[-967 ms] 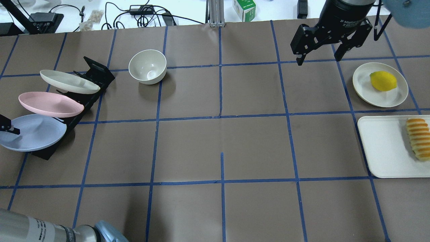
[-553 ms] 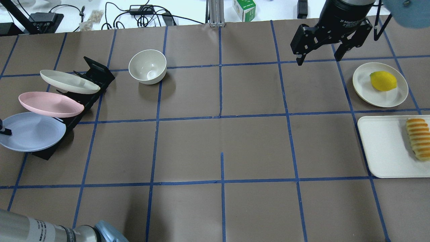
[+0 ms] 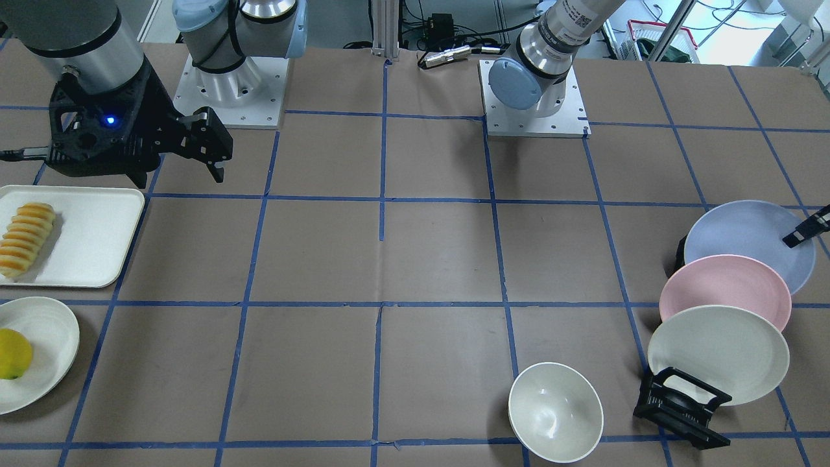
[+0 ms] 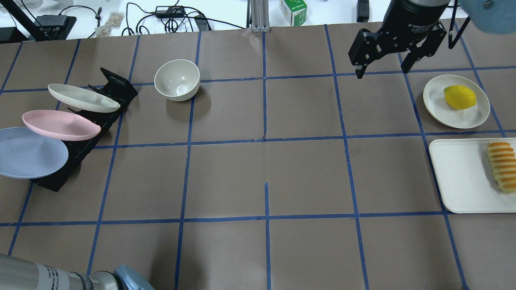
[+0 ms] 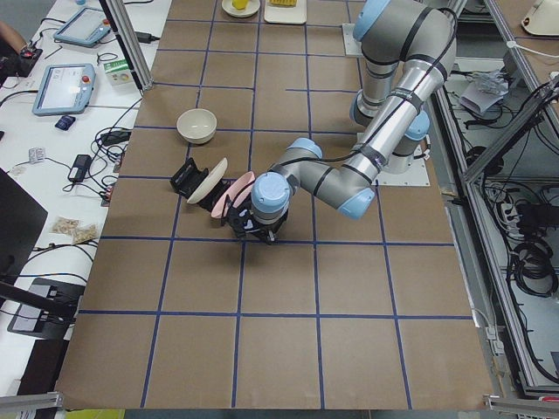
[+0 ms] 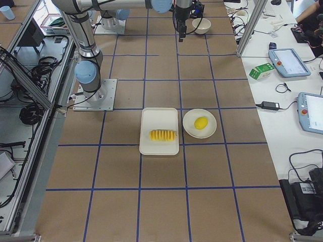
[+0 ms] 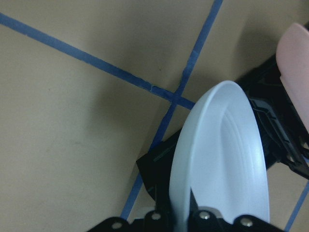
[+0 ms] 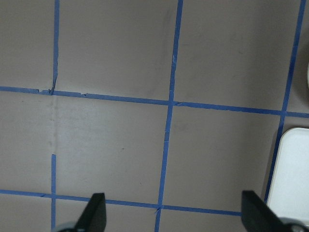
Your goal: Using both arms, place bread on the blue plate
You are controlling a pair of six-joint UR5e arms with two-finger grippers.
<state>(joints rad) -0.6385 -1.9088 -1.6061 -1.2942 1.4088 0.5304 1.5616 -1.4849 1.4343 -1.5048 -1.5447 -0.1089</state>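
Note:
The bread (image 4: 502, 166) lies on a white tray (image 4: 459, 177) at the table's right edge; it also shows in the front-facing view (image 3: 24, 239). The blue plate (image 4: 32, 153) stands tilted at the near end of a black rack (image 4: 80, 149). My left gripper (image 7: 181, 212) is shut on the blue plate's (image 7: 227, 159) rim, and one finger shows across the plate (image 3: 746, 243) in the front-facing view. My right gripper (image 4: 383, 68) is open and empty, high over the far right of the table, well away from the bread.
A pink plate (image 4: 60, 125) and a cream plate (image 4: 82, 98) lean in the same rack. A cream bowl (image 4: 177, 79) stands to the right of the rack's far end. A yellow lemon (image 4: 459, 97) sits on a small cream plate (image 4: 437, 104) beyond the tray.
The blue plate has shifted left and slightly up in the overhead view, held by my left gripper, whose finger has left that view. My right gripper has stayed put.

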